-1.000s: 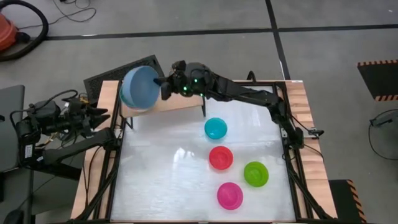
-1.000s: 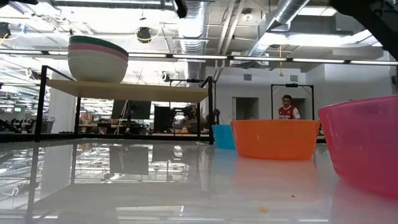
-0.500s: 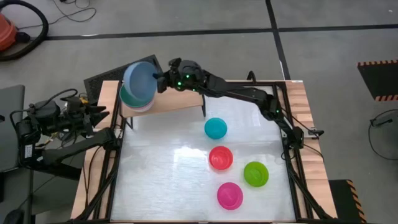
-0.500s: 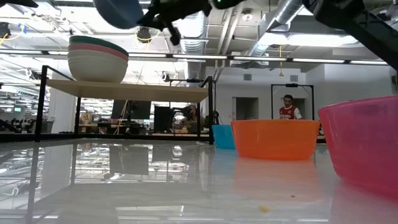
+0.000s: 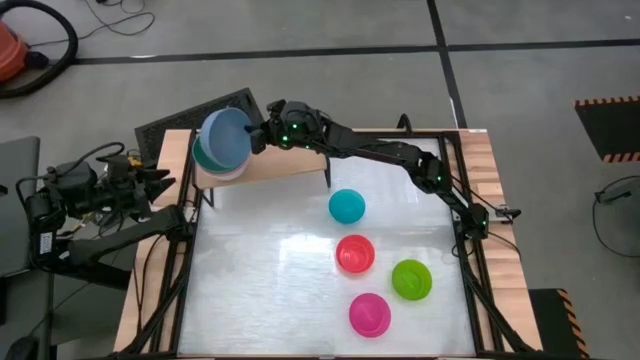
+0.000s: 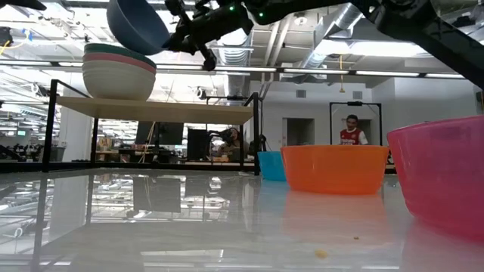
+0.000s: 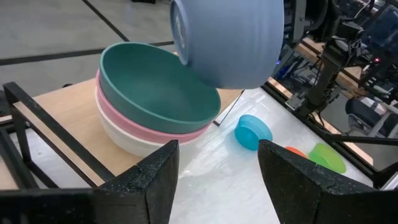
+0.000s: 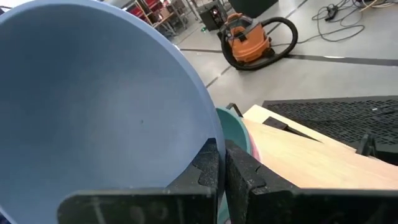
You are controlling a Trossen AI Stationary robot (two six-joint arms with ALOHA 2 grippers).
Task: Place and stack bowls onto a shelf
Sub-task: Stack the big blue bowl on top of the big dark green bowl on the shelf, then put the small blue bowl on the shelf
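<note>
the right gripper [image 5: 262,133] is out over the far left corner of the table, its two dark fingers [image 8: 208,168] pinched tight on the rim of the large light blue plastic bowl [image 5: 224,136]. that bowl hangs tilted in the air, mouth turned sideways, right above the stack; the low view shows the bowl's lower edge reaching down to the top rim below. the stack itself sits at the left end of the flat light-wood shelf on thin black legs [image 5: 290,165]: a dark green plastic bowl [image 7: 155,87] nested in a pale pink plastic bowl [image 7: 134,122], which is nested in a white plastic bowl [image 7: 127,141]. the rest of the board shows bare wood.

out on the glossy white tabletop [image 5: 260,290] four smaller bowls stand apart from each other: a small cyan bowl [image 5: 347,206] nearest the shelf, a small red bowl [image 5: 355,253] below it in the high view, a small lime green bowl [image 5: 411,279] to the right of that, and a small magenta bowl [image 5: 369,314] nearest the front edge.

the left gripper [image 5: 168,182] waits off the table's left side, near the shelf's end, jaws half open and holding nothing. a person in a red top [image 6: 349,131] stands far back in the room.
</note>
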